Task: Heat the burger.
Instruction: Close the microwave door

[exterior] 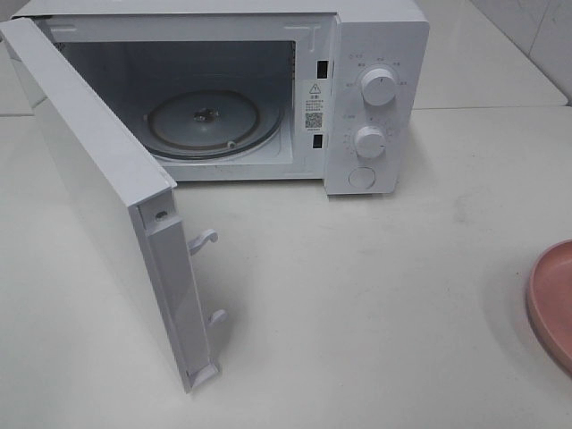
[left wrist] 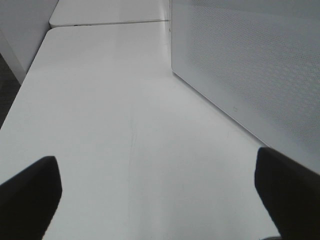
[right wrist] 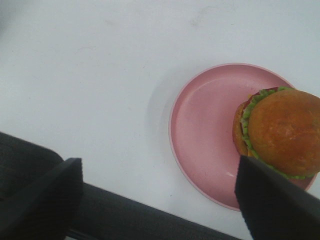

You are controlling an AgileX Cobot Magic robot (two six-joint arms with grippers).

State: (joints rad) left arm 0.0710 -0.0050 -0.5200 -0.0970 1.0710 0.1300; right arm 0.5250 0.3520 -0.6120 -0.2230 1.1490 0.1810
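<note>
The burger (right wrist: 282, 132), with a glossy brown bun and a green lettuce frill, sits off-centre on a round pink plate (right wrist: 200, 125). Only the right wrist view shows it. My right gripper (right wrist: 157, 200) hovers above the table beside the plate, its fingers (right wrist: 275, 200) spread wide and holding nothing. One of those fingers overlaps the plate's rim close to the burger. In the left wrist view my left gripper (left wrist: 160, 195) is open over bare table, with nothing between its fingers (left wrist: 30, 195). Neither gripper appears in the exterior high view.
A white microwave (exterior: 375, 89) stands at the back, its door (exterior: 89, 179) swung out to the front left. Its glass turntable (exterior: 210, 121) has nothing on it. The pink plate's edge (exterior: 552, 299) shows at the right border. The door's perforated panel (left wrist: 250, 65) is close to my left gripper.
</note>
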